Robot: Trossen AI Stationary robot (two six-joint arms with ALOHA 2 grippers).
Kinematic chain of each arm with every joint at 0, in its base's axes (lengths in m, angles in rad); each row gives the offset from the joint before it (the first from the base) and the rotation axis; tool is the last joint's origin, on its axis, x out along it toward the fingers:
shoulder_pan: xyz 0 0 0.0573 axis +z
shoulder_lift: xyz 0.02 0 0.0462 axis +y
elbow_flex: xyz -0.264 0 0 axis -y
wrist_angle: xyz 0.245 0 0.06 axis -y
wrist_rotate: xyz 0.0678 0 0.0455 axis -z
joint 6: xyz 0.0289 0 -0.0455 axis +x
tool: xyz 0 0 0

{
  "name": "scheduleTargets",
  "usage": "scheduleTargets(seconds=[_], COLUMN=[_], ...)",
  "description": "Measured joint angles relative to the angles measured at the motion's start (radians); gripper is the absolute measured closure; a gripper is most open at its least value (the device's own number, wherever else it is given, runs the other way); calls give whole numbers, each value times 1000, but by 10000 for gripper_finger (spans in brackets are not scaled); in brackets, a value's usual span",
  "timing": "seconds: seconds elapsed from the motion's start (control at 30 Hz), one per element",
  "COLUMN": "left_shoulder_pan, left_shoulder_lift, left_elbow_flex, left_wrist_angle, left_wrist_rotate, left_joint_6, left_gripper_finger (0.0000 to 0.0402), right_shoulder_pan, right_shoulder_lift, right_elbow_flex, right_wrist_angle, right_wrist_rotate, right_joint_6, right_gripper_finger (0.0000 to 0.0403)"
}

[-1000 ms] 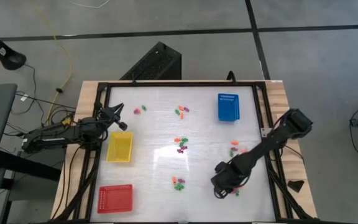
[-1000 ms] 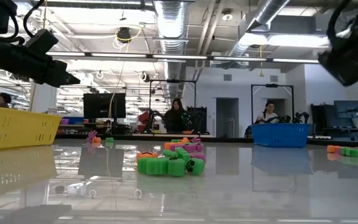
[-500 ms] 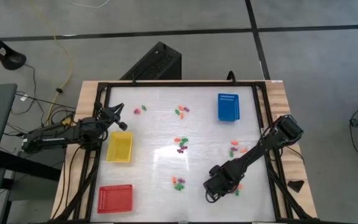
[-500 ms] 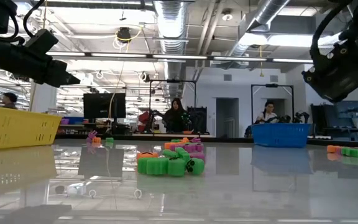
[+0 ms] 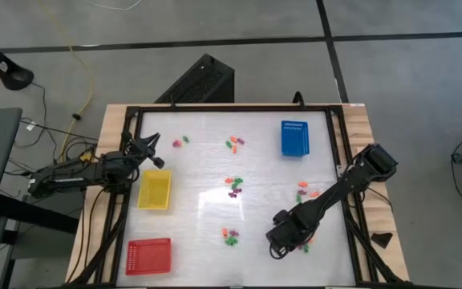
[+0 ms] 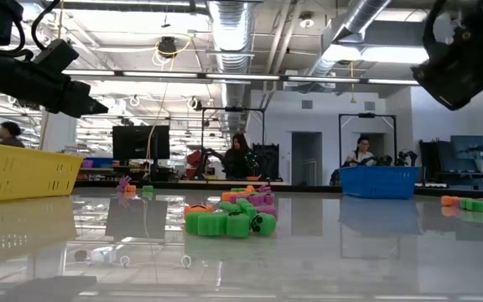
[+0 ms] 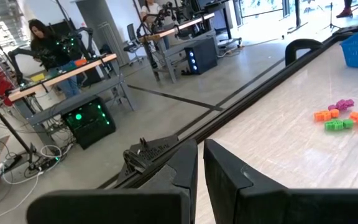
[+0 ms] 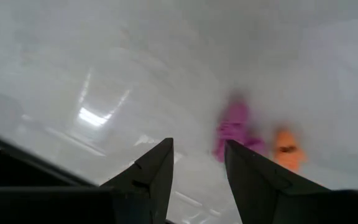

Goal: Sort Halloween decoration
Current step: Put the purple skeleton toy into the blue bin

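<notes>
- Right gripper [image 5: 277, 243] hung low over the near right part of the table [image 5: 199, 205], its fingers [image 8: 151, 177] parted with a clear gap between them and holding nothing.
- Just ahead of those fingertips, in the right wrist view, lay a purple piece [image 8: 234, 129] with an orange piece [image 8: 285, 148] beside it; the purple one sat closer to the line of the gap, so I judged it the likelier target, a little forward and to one side of centre.
- Its long axis could not be told.
- Halloween decoration lay scattered in small clusters: one near the right gripper [image 5: 304, 244], one just left of it [image 5: 230, 236], one mid-table [image 5: 233, 186], one at the far middle [image 5: 234, 143], one at the far left [image 5: 181, 141] and one by the right edge [image 5: 303, 191].
- Right arm was far nearer to the near-right pieces than the left.
- Left gripper [image 5: 152, 150] waited at the table's left edge, just beyond the yellow tray [image 5: 154, 190], fingers [image 7: 222, 174] almost together and empty.
- Red tray [image 5: 148, 256] sat at the near left, blue tray [image 5: 293, 138] at the far right; neither stood in the way of the reach.
</notes>
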Motion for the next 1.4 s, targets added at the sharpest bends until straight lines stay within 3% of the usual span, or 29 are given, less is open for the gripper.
scheduleTargets(seconds=[0.5,0.77,1.17,1.4], left_shoulder_pan=[0,0,0,0], left_shoulder_lift=[0,0,0,0], left_elbow_flex=[0,0,0,0], left_wrist_angle=[0,0,0,0], left_wrist_rotate=[0,0,0,0], left_joint_6=[0,0,0,0], left_gripper_finger=[384,384,384,384], right_shoulder_pan=[0,20,27,22], right_shoulder_lift=[1,0,8,79], right_elbow_flex=[-29,-102,-108,-103], right_wrist_angle=[-36,129,114,133], right_wrist_rotate=[28,27,35,-5], right_joint_6=[1,42,50,0], right_gripper_finger=[228,229,288,294])
